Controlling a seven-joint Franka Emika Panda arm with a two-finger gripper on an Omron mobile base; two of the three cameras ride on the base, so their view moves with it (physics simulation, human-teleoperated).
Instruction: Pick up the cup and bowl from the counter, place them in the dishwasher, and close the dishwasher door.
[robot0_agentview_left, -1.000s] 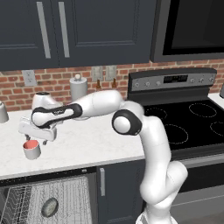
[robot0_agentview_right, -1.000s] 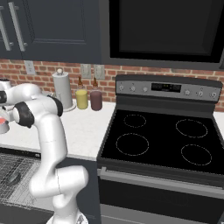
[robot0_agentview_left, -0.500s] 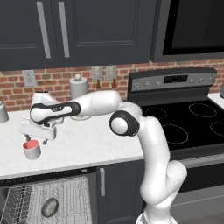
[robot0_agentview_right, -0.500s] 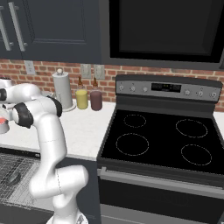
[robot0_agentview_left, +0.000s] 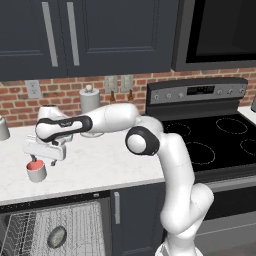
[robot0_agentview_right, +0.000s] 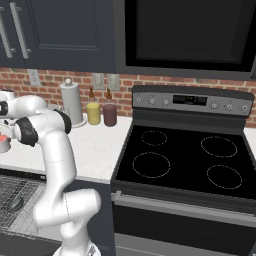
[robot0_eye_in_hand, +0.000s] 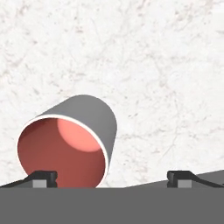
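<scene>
Gripper open, hovering just above cup (robot0_agentview_left: 36, 171).
Cup stands upright near the bench (robot0_agentview_left: 95, 167) front edge; bare bench surface lies to its right.

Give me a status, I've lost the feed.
Gripper open above the cup, not gripping. Cup upright on counter. Bowl in dishwasher rack. Nothing in the way.

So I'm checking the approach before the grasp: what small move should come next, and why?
Probably shift the gripper sideways toward the cup, then lower. In the hand view the open jaws sit off-centre: the cup stands upright on the counter by one fingertip, not between both. The bowl already lies in the dishwasher rack.
</scene>
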